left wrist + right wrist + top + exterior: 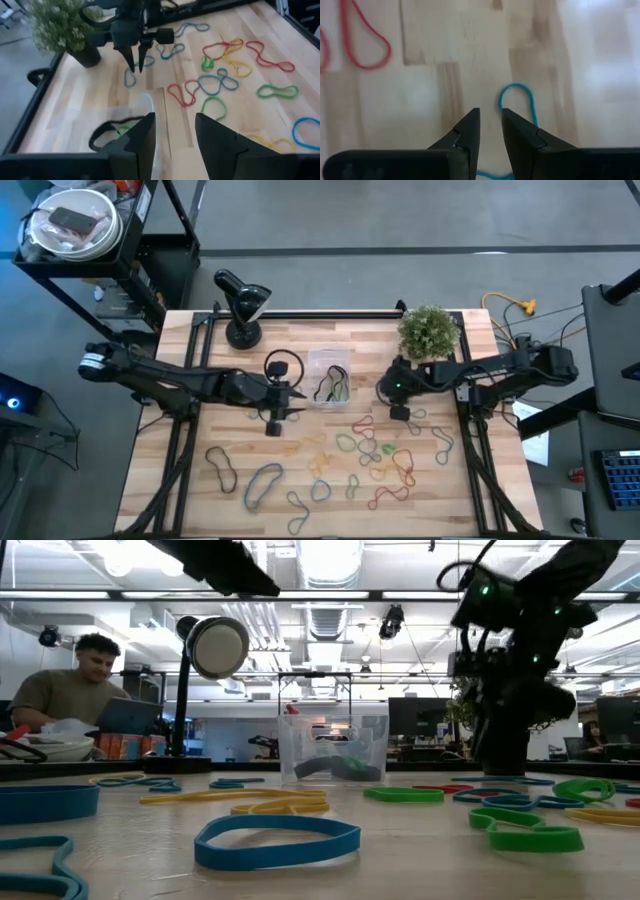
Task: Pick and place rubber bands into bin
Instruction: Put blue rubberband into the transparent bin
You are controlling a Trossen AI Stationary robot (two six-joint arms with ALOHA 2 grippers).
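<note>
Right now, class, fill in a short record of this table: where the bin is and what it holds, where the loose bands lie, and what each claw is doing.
bin: clear tub at table middle, a few bands inside
loose rubber bands: scattered on the wood, mostly in front of the bin
left claw: open, empty, just left of the bin
right claw: narrowly open, low over a blue band, nothing gripped
plant: back right

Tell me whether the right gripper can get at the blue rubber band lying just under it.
Probably yes. The right gripper points down at the table with its fingers slightly apart, and the blue rubber band lies flat on bare wood right by the fingertips. Nothing covers it; the nearest red band lies well apart.
</note>
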